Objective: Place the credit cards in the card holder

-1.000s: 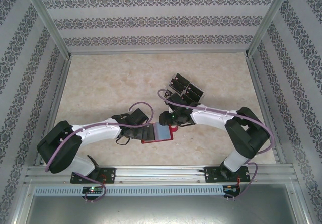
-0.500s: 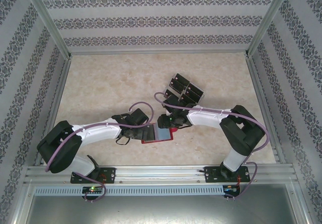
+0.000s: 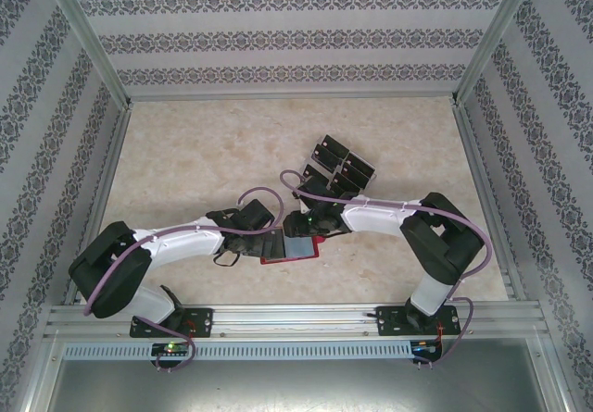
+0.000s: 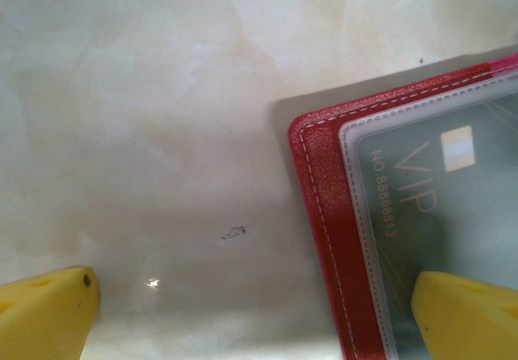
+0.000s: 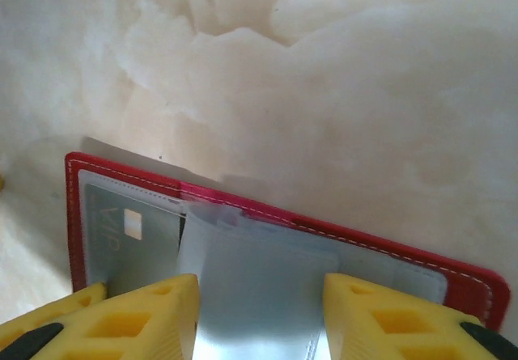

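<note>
Top external shows the red wallet lying open on the table's near half, left claw spread wide (one finger resting on its clear sleeve), right claw also apart over its pockets.

In the left wrist view the card holder runs off the frame from 3 to 6 o'clock (the right wrist view cuts it at 6 o'clock). From above, the right arm partly covers the nearest credit cards, at the holder's 1 o'clock. Their marks are too small to read.
</note>
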Controlling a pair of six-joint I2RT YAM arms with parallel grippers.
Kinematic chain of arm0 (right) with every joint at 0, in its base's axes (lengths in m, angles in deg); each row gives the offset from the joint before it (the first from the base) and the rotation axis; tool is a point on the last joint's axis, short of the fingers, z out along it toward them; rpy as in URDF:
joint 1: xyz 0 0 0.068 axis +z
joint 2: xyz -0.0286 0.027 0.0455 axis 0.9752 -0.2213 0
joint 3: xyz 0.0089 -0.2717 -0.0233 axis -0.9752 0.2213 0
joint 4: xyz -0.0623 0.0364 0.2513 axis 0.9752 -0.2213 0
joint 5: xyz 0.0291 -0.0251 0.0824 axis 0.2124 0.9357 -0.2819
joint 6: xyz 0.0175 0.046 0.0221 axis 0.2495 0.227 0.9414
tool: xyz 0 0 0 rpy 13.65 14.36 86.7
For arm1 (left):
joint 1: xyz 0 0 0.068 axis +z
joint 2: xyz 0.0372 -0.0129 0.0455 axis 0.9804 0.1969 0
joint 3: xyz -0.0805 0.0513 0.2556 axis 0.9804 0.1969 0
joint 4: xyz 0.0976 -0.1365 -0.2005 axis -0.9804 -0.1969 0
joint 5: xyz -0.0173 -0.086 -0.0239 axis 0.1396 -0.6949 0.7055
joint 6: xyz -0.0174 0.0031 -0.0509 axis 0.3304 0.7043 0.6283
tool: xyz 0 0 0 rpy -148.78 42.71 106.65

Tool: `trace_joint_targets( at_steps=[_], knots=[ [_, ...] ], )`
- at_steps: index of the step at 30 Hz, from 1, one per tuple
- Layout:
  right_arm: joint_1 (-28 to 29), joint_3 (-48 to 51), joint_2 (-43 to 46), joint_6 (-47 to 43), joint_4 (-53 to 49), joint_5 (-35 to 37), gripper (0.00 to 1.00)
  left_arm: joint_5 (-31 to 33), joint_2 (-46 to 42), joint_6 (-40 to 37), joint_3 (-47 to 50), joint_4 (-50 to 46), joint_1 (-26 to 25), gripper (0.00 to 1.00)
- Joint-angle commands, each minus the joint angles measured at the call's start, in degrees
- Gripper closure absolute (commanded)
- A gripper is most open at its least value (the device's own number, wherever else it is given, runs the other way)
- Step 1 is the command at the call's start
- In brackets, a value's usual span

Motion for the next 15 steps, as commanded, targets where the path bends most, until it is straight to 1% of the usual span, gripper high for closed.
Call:
trace_joint_targets(
  at_steps=[1,7,15],
  knots=[
    [0.79,0.94,-0.73,2.38,2.99,-3.79,0.56,2.15,1.46,-1.20,-0.03,-0.65,0.68,0.00],
    [0.71,2.15,-0.24,5.04,6.30,-6.39,0.56,2.05,1.47,-1.21,0.04,-0.68,0.63,0.00],
    [0.73,2.98,-0.25,7.15,8.59,-7.68,0.55,2.16,0.95,-1.19,0.05,-1.08,0.66,0.00]
  ],
)
